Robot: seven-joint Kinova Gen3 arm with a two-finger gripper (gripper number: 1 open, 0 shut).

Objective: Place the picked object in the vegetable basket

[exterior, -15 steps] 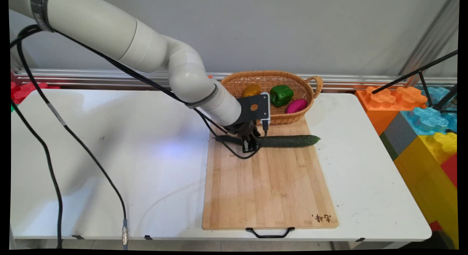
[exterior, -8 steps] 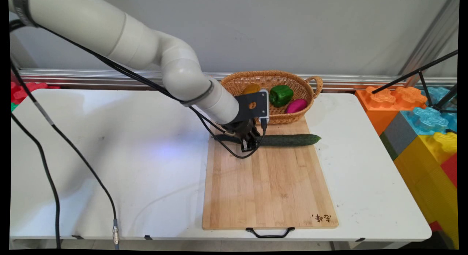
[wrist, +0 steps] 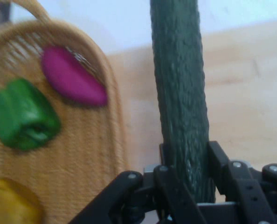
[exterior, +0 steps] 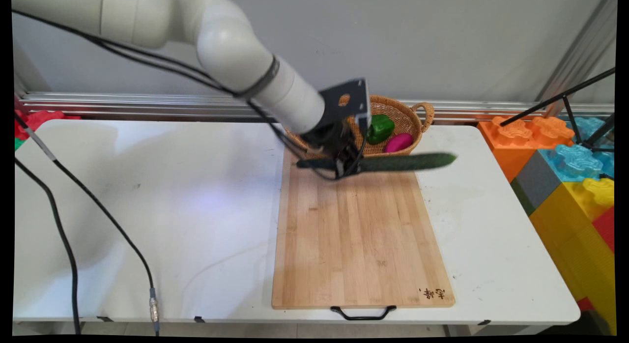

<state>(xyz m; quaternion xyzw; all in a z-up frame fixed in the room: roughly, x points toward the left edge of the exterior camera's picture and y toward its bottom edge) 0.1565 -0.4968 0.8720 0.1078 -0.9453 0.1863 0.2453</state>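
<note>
The tool point(exterior: 345, 167) is clamping a long cucumber point(exterior: 408, 162) near its left end and holding it level in the upper middle of the frame, above the far end of the cutting board point(exterior: 361, 244), which is lying on the counter point(exterior: 147, 195). Just behind it, the wicker basket point(exterior: 422, 118) is holding a green pepper point(exterior: 381, 128), a pink vegetable point(exterior: 398, 142) and, in the hand view, a yellow one point(wrist: 10, 200). With so much cucumber overhanging to the right, a firm squeeze and slow, level travel are looking like the way to stop it drooping or twisting.
</note>
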